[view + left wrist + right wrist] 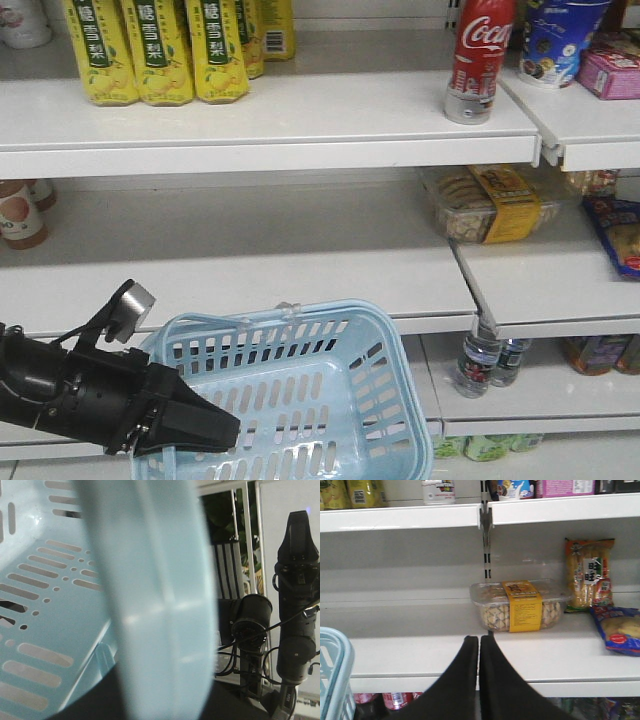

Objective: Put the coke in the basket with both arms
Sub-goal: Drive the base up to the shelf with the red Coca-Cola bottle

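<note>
Hardly any of the task looks done. Nearest, at lower left, the left gripper (215, 430) seems clamped on the near-left rim of the light blue basket (300, 400), holding it tilted before the shelves. The right gripper (479, 640) points level at the middle shelf (420, 652), its fingers (462, 672) pressed together and empty. Farthest, the coke (482, 55) stands upright on the top shelf (300, 110), to the right and ungrasped. Picking it up and putting it in the basket remain.

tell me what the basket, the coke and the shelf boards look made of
The basket: moulded plastic, light blue, smooth with a soft sheen; the slotted walls and rounded rim suggest it.
The coke: glossy red body over a silver-grey base; aluminium or sleeved plastic, the look leaves that open.
The shelf boards: probably white painted sheet metal, satin finish; thin folded front edge.
</note>
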Robot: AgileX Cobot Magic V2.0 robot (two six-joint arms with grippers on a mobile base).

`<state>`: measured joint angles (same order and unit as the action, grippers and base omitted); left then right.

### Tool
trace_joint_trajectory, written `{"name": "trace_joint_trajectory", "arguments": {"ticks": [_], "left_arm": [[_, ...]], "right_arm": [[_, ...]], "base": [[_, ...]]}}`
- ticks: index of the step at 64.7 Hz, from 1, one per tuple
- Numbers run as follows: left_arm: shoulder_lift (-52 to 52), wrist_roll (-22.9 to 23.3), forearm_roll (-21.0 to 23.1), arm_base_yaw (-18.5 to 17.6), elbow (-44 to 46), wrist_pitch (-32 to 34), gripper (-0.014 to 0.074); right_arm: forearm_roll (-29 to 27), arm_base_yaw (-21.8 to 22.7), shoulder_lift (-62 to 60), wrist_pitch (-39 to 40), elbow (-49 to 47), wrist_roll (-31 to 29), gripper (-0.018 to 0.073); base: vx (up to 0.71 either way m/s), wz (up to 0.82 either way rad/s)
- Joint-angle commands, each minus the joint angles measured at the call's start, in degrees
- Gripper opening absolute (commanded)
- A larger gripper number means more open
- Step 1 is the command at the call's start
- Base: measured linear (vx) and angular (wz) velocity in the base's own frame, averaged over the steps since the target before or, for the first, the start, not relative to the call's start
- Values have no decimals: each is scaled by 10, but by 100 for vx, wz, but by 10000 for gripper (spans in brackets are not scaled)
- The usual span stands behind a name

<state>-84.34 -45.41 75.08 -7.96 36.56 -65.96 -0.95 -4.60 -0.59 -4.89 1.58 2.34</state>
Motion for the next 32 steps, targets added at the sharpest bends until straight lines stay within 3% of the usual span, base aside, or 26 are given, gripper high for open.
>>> {"name": "trace_joint_trajectory", "arguments": {"ticks": [1,32], "left_arm": [[20,-7,43,-2,11,-34,-6],[20,-7,43,-2,11,-34,-6]], "right_arm": [[1,3,-11,40,6,-3,-9],[1,3,-11,40,6,-3,-9]], "base": [[8,32],[8,17]]}}
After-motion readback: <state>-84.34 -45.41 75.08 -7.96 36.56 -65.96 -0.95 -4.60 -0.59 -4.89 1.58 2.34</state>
